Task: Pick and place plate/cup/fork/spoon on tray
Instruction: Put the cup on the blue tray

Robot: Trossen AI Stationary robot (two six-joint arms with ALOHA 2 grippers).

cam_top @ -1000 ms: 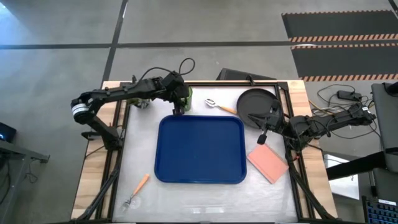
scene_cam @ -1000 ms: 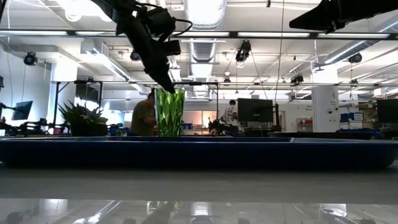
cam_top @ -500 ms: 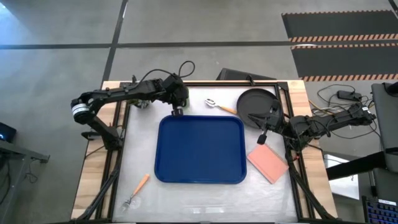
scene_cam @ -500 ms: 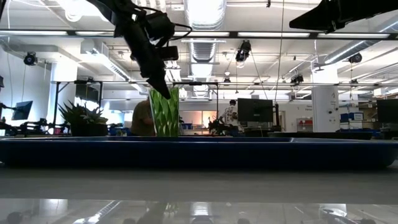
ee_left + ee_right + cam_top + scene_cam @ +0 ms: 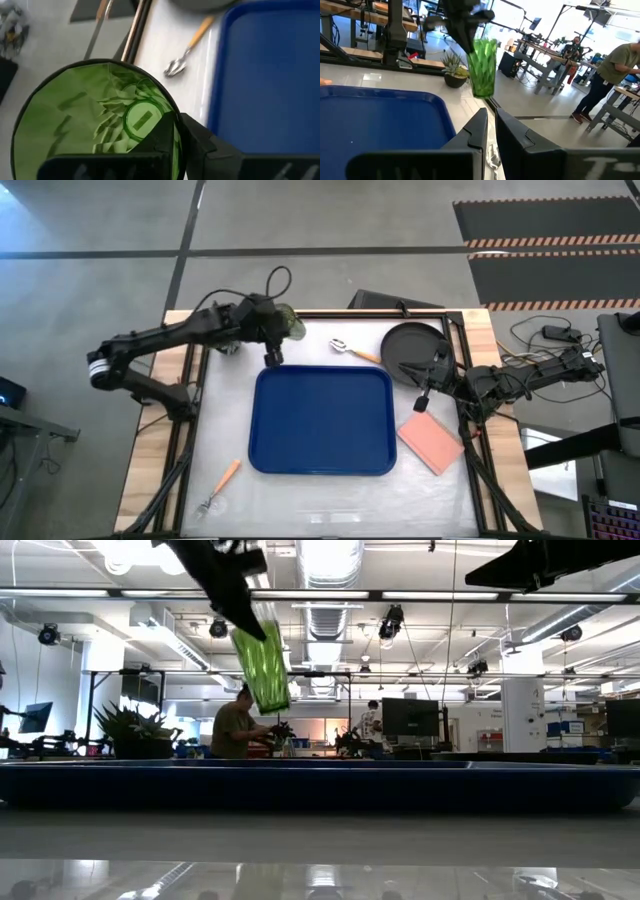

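At the near edge of the worktop (image 5: 330, 500), the fork (image 5: 219, 487) is seen lying near the left corner, well apart from the blue tray (image 5: 323, 420), which lies at the middle. A pink pad (image 5: 431, 443) lies just beside the tray's right side. The right end effector (image 5: 424, 394) is held high between the pad and the plate (image 5: 412, 348), its fingers (image 5: 479, 131) drawn nearly together with nothing between them. Beyond the tray's far rim, the spoon (image 5: 352, 350) lies on the worktop just left of the plate, which rests at the far right corner. The left end effector (image 5: 272, 352) is found over the tray's far left corner, clamped on the green cup (image 5: 261, 667); one finger (image 5: 167, 142) is seen inside the rim, against the wall. The cup is held tilted, clear of the tray and worktop. A potted plant (image 5: 131, 732) stands at the far left, and people (image 5: 237, 725) are seen in the room behind
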